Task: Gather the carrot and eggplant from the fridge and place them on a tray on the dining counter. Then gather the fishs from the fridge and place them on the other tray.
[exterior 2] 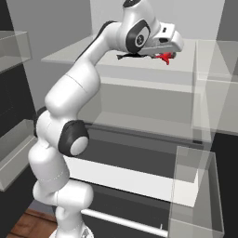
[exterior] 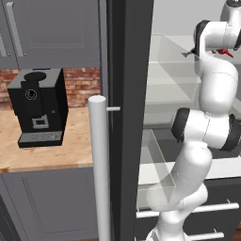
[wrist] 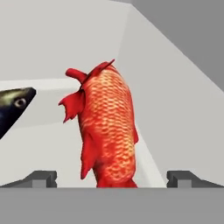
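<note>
The fridge [exterior: 132, 117] stands open, and my arm reaches onto its upper white shelf [exterior 2: 139, 69]. A red scaly fish [wrist: 107, 127] lies there, running away from the hand, with its near end between my fingertips. My gripper [wrist: 112, 178] is open, with one tip on each side of the fish and a gap to each. A second, dark fish [wrist: 13, 107] shows its head at the left. In the right base view the hand [exterior 2: 162, 42] hovers just over the red fish [exterior 2: 165, 57], and the dark fish [exterior 2: 125, 56] lies to the left of it. The red fish [exterior: 226, 52] also peeks out beside the arm.
A black coffee machine [exterior: 37, 108] stands on a wooden counter [exterior: 47, 155] left of the fridge door. The door's pale bar handle [exterior: 100, 164] rises close by. Clear bins [exterior 2: 195, 195] hang on the right door. Drawer bars [exterior: 188, 212] run below the shelves.
</note>
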